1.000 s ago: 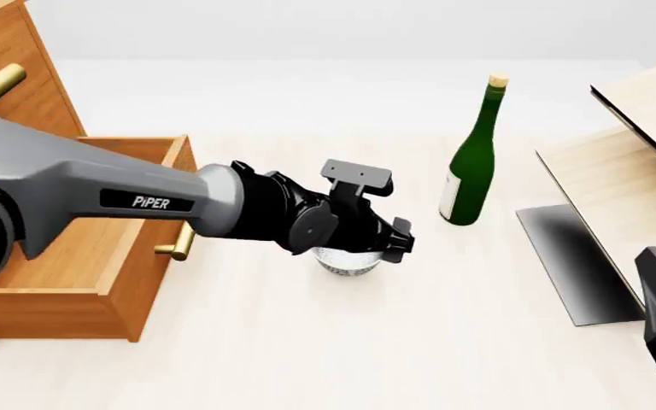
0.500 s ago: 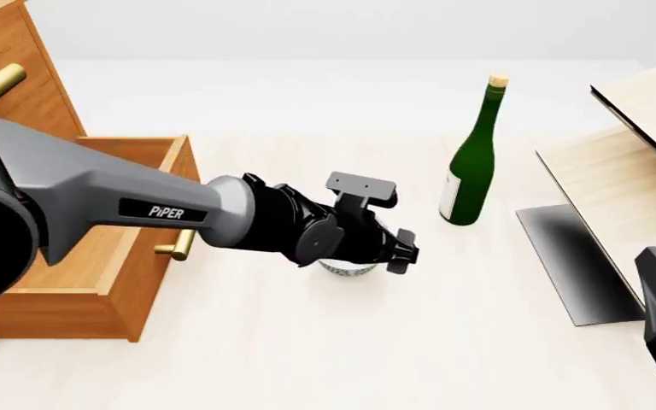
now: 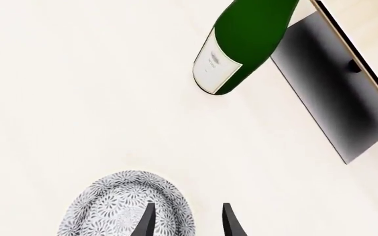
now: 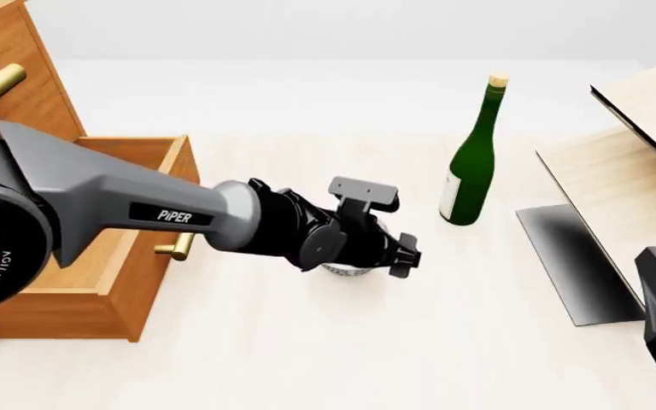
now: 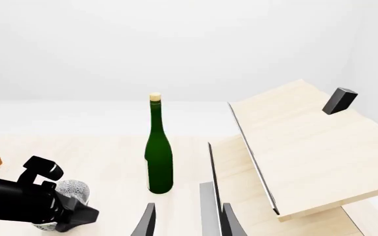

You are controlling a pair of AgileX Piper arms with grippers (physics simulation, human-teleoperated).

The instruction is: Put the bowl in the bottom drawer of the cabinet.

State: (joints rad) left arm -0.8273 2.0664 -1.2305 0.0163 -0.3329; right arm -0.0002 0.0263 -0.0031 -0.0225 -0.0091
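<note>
Bottom drawer (image 4: 100,256) of cabinet (image 4: 14,60) already pulled out, bowl (image 3: 126,206) on table w/ left gripper (image 3: 185,221) fingers parted astride its rim, not clamped yet; lift + drop-in left, right gripper (image 5: 185,219) idle, fingers apart.

A: Front view sits high behind the arms, looking forward and down over the table (image 4: 305,359).
B: Left wrist view looks steeply down, close. Right wrist view looks level, farther back, probably.
A: All three share the green bottle (image 4: 471,162).
</note>
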